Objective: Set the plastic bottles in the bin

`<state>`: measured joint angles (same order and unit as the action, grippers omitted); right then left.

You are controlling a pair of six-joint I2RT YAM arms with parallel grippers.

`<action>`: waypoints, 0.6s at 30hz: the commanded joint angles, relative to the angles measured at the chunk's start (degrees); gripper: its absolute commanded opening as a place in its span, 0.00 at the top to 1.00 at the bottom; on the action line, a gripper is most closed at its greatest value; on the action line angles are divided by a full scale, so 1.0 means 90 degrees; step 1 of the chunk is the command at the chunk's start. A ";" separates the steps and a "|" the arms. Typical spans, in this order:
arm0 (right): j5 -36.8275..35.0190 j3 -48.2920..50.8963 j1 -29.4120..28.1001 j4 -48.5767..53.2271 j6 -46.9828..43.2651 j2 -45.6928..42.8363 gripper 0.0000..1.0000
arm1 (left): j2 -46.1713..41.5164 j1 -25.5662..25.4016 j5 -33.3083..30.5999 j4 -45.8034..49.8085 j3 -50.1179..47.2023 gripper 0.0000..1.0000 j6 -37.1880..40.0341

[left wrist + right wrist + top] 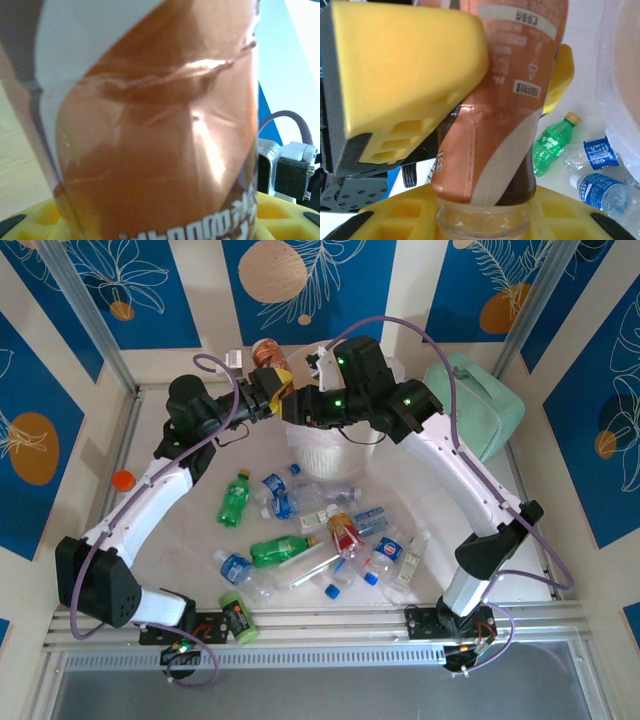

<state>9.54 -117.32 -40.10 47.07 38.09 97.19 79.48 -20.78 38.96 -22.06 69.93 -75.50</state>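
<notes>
Left arm: base at bottom left, white link rising to a black joint at upper left, forearm running right toward top centre. Left gripper clamped on a brown-labelled bottle, one yellow finger on each side of its body. Right arm: base at bottom right, white link rising up-left to a black wrist with green lights lit, bent leftward. Right gripper sits just beside the left one at top centre. Its yellow fingers press both sides of the same bottle's clear end.
</notes>
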 commanded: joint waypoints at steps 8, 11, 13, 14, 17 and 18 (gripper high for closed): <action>-0.0226 -0.0298 0.0138 0.0339 -0.0149 -0.0173 0.80 | -0.0363 -0.0031 -0.0364 0.0177 0.0030 0.00 0.0522; -0.0463 -0.0408 0.0252 0.0528 -0.0164 -0.0169 0.79 | -0.0651 0.0011 -0.0825 0.1309 0.0298 0.00 0.1466; -0.0510 -0.0473 0.0418 0.0649 -0.0145 -0.0155 0.80 | -0.0877 0.0017 -0.1469 0.2376 0.0538 0.00 0.2206; -0.0501 -0.0511 0.0518 0.0701 -0.0140 -0.0156 0.79 | -0.0985 0.0021 -0.1852 0.2878 0.0613 0.00 0.2512; -0.0457 -0.0625 0.0805 0.0809 -0.0213 -0.0170 0.79 | -0.1186 0.0051 -0.2726 0.4005 0.0723 0.00 0.3106; -0.0422 -0.0685 0.0912 0.0867 -0.0213 -0.0158 0.79 | -0.1227 0.0079 -0.2946 0.4352 0.0736 0.00 0.3220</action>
<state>6.00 -120.92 -33.89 52.58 37.47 97.19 70.30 -20.60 21.96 4.12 74.59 -55.09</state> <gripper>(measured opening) 0.321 0.995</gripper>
